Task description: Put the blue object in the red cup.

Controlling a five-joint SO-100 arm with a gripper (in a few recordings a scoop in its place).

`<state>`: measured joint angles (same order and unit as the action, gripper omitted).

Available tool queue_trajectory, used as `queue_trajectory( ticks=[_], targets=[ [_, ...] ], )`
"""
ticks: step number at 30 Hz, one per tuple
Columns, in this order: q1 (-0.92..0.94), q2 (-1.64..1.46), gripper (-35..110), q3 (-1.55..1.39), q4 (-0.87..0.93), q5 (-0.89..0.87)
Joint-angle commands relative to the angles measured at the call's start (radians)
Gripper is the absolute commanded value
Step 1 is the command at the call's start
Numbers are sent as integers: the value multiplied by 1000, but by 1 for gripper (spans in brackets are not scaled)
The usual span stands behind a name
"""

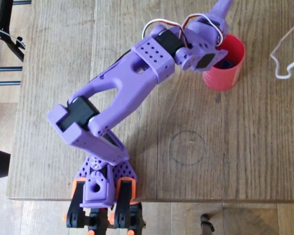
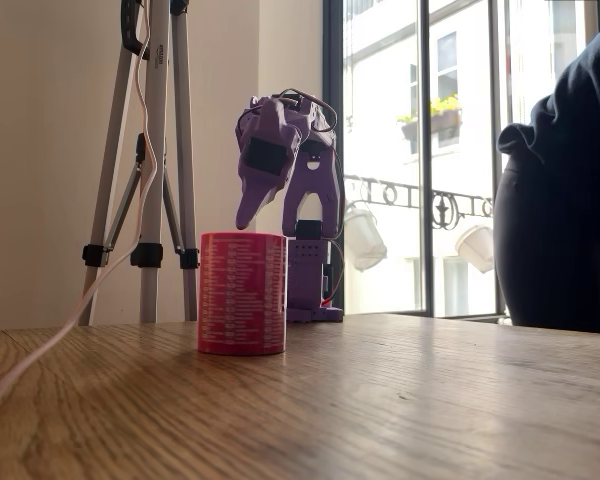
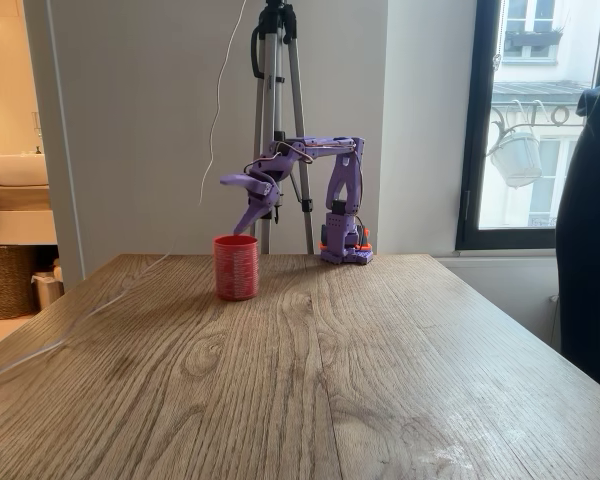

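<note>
The red cup stands upright on the wooden table at the far right in the overhead view. Inside it lies a dark blue shape, the blue object, partly hidden by the wrist. My purple gripper hangs just above the cup's rim and is open. In a fixed view, one finger points down toward the red cup and the other sticks out sideways from the gripper. From table level, the gripper hovers over the cup, whose wall hides its contents.
A white cable loops on the table right of the cup. A tripod stands behind the table. A person in dark clothing is at the right edge. A faint ring mark shows mid-table.
</note>
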<state>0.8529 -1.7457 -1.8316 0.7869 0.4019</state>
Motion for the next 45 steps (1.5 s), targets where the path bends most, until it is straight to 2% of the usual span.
queue_trajectory(
  ticks=[1,3,4,6,24,35,41,45],
  targets=[
    [2,-14,60,61,8,-2],
    [2,-14,58,61,9,3],
    [-2,-15,51,61,9,14],
    [-9,-17,0,66,0,57],
    [-63,-49,0,81,14,67],
    [-456,-239,0,192,21,80],
    [-738,-483,0,129,147,37],
    [-841,-719,0,60,252,-41]
  ],
)
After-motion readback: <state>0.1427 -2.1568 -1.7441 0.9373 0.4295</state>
